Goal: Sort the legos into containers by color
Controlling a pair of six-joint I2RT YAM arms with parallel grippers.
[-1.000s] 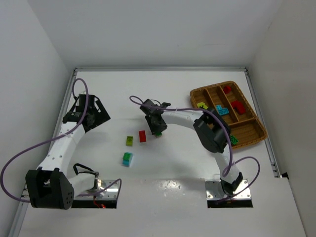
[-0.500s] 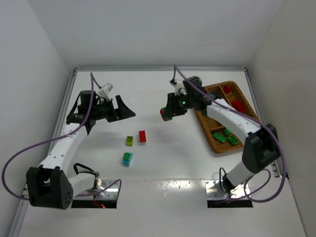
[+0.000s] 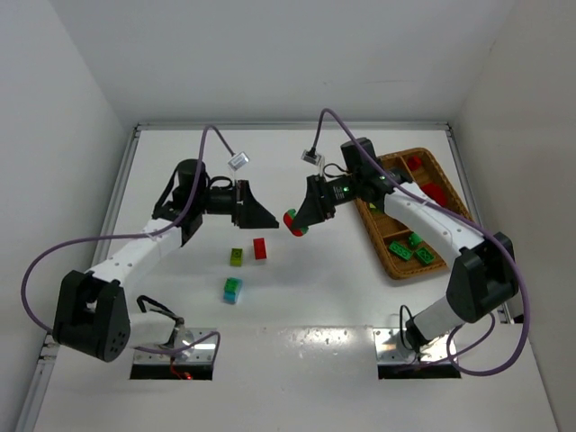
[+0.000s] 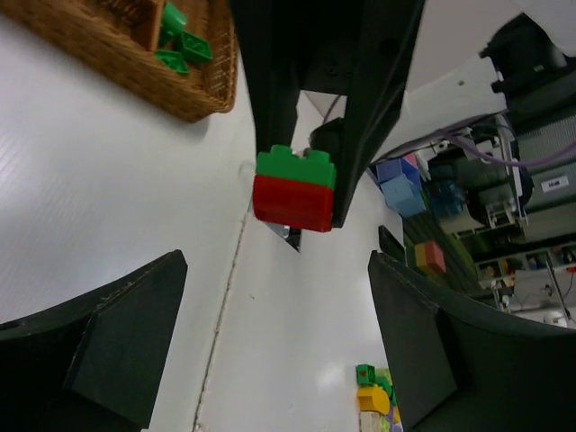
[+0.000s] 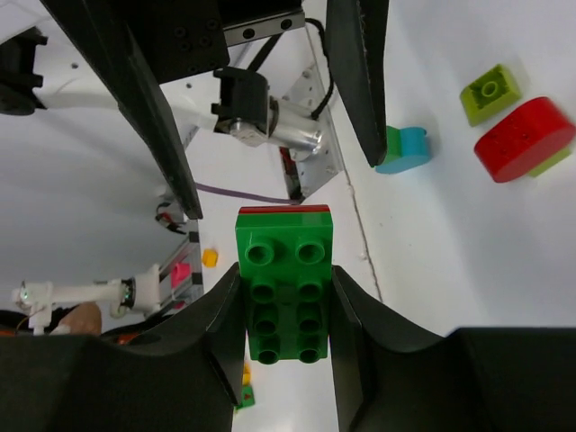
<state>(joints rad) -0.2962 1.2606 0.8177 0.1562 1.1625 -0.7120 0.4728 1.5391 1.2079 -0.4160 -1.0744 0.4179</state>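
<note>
Since half a second ago the left gripper (image 3: pixel 259 209) has swung in from the left of the overhead frame toward the centre, and the right gripper (image 3: pixel 301 218) has dipped slightly down and left to meet it. The two now face each other just left of centre, near but apart.

The right claw is pinched narrow on a two-brick stack (image 3: pixel 293 222), a dark green brick on a red one, held clear of the white table (image 3: pixel 297 297). In the right wrist view the green brick's studs fill the middle of the frame between the two dark fingers (image 5: pixel 211 328). In the left wrist view the stack hangs at upper centre, green layer above red. The left claw stands wide, its fingers (image 4: pixel 117 351) at the lower left and lower right corners with nothing between them.

Three loose pieces lie on the table below the grippers in the overhead frame. A yellow-green brick (image 3: pixel 236 256) sits just beside a red brick (image 3: pixel 260 248), and a cyan-and-green piece (image 3: pixel 232 289) lies lower down.

The wicker tray (image 3: pixel 387 264) sits at the right of the frame, partly hidden under the right arm. Green bricks (image 3: pixel 401 251) lie in its lower compartment and red bricks (image 3: pixel 415 163) in sections further up.
</note>
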